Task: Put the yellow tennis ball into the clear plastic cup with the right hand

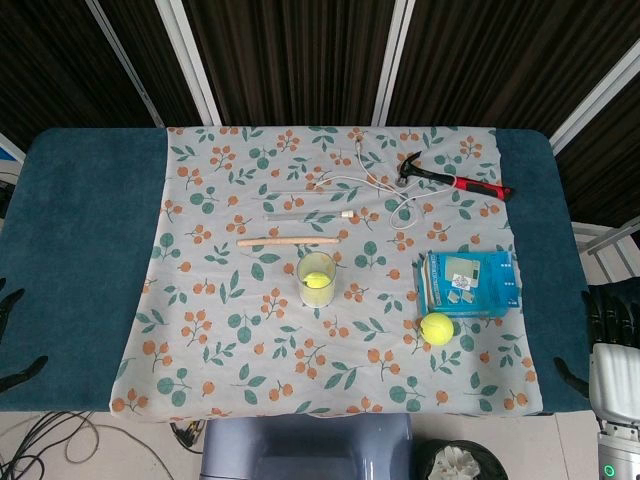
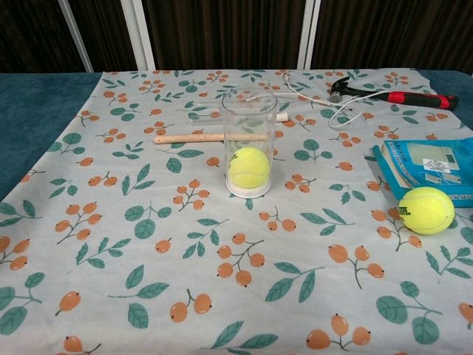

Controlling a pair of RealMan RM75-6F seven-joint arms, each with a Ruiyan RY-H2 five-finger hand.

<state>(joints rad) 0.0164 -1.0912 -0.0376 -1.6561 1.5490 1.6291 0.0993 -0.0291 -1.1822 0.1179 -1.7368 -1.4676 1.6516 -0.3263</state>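
A clear plastic cup stands upright at the middle of the floral cloth, and a yellow tennis ball lies inside it at the bottom. A second yellow tennis ball lies on the cloth to the right, just in front of a blue box. My right hand is off the table's right edge, far from both balls, with dark fingers apart and nothing in them. My left hand shows only as spread fingertips at the left edge. Neither hand appears in the chest view.
A blue box lies right of the cup. Behind the cup are a wooden stick, a white cable and a red-handled hammer. The teal table extends beyond the cloth.
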